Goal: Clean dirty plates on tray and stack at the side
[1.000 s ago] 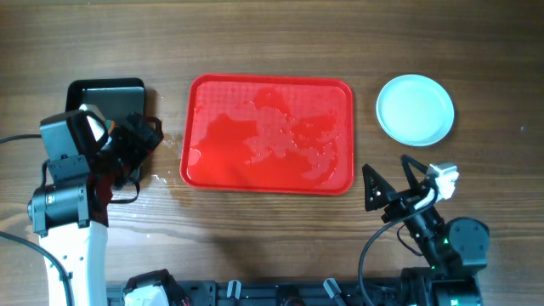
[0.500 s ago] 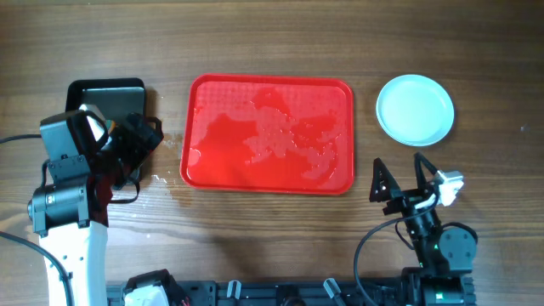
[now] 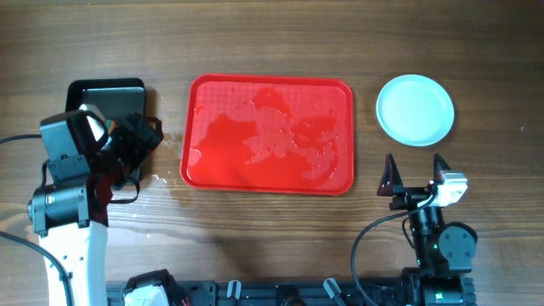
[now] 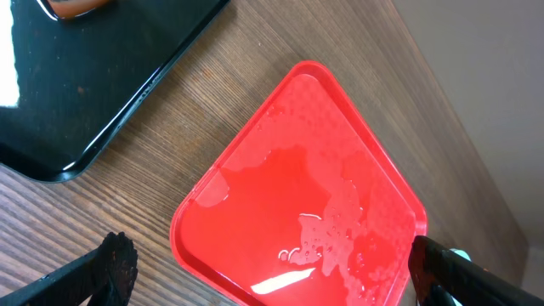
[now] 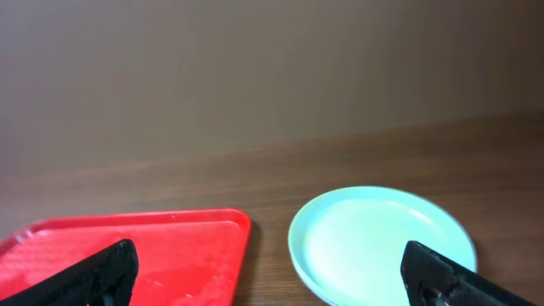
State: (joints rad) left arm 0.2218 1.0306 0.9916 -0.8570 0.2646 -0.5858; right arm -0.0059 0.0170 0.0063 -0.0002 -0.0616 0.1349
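The red tray (image 3: 270,134) lies mid-table, wet and with no plate on it. To its right on the wood sits a pale mint plate (image 3: 415,110), clean on top; I cannot tell how many lie beneath it. My right gripper (image 3: 414,172) hovers open just in front of that plate, with nothing between its fingers. In the right wrist view the plate (image 5: 382,242) and the tray's corner (image 5: 144,242) lie ahead of the open right gripper (image 5: 276,285). My left gripper (image 3: 140,149) stands open and empty left of the tray. Its wrist view looks down on the tray (image 4: 297,212).
A glossy black tray (image 3: 106,93) sits at the far left, partly under the left arm. In the left wrist view an orange object (image 4: 76,7) lies on the black tray (image 4: 85,93). Water spots (image 3: 166,178) mark the wood by the red tray's near-left corner.
The right arm has shifted right and turned, so its gripper now faces the plate squarely. The left arm, tray and plate have not moved.
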